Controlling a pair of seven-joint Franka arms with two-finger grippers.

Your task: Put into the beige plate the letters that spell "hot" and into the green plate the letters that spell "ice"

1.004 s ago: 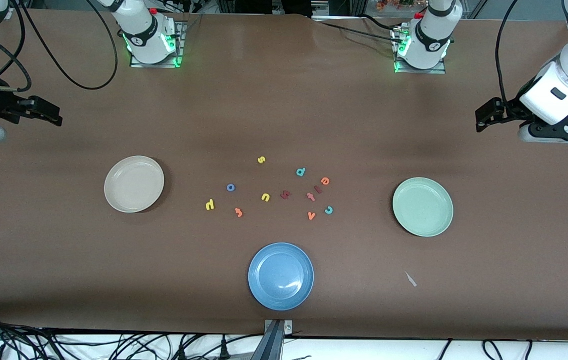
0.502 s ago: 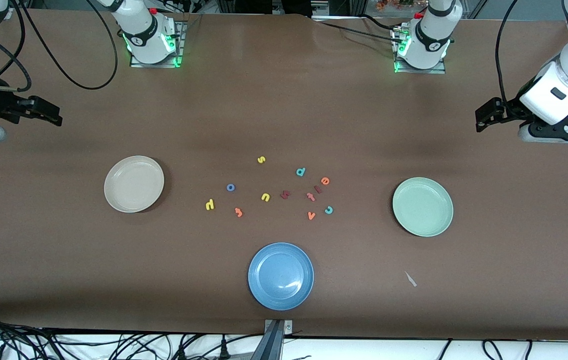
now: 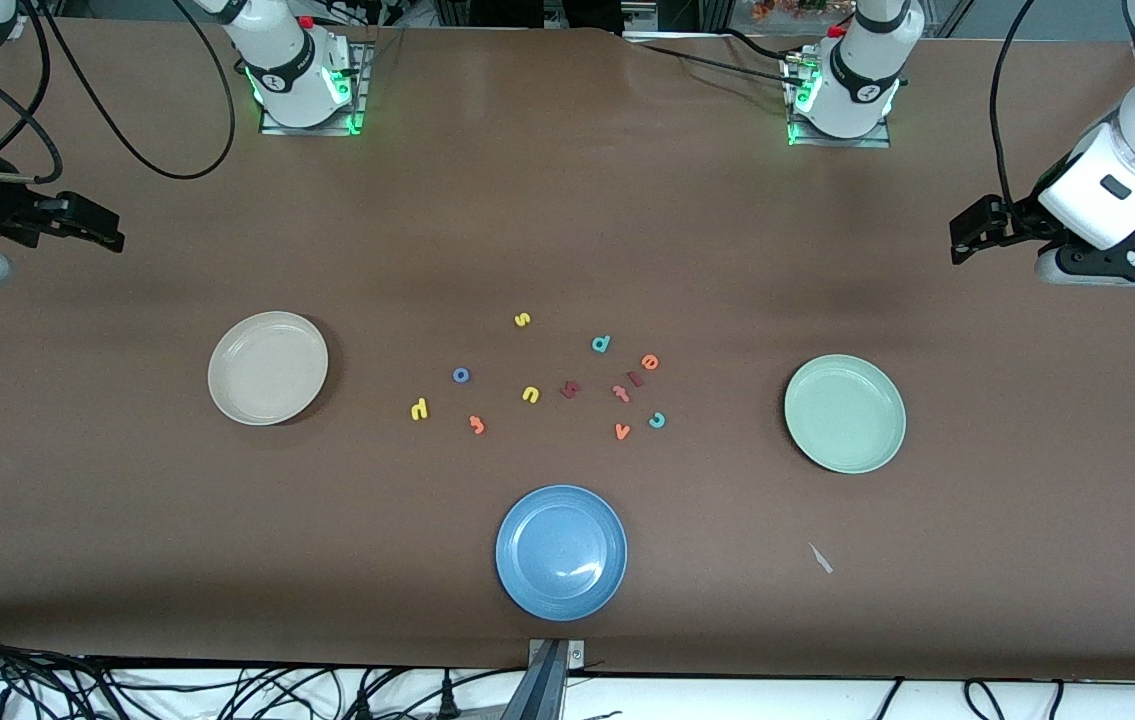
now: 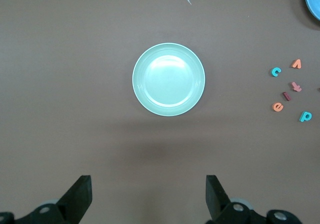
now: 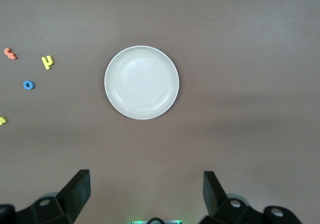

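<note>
Nothing has moved since the earlier frames: both arms wait at the table's ends, left gripper [image 3: 962,240] and right gripper [image 3: 107,232] spread wide and empty. Bare brown table [image 3: 567,200] surrounds the smooth round beige plate [image 3: 268,367], green plate [image 3: 845,413] and blue plate [image 3: 561,552]. Between them lie foam letters: h [image 3: 419,409], o [image 3: 461,375], t [image 3: 476,424], i [image 3: 636,379], c [image 3: 657,420], e [image 3: 650,362].

Front view high, facing robots; wrist views look down over plates, showing different letters [image 3: 567,385].
</note>
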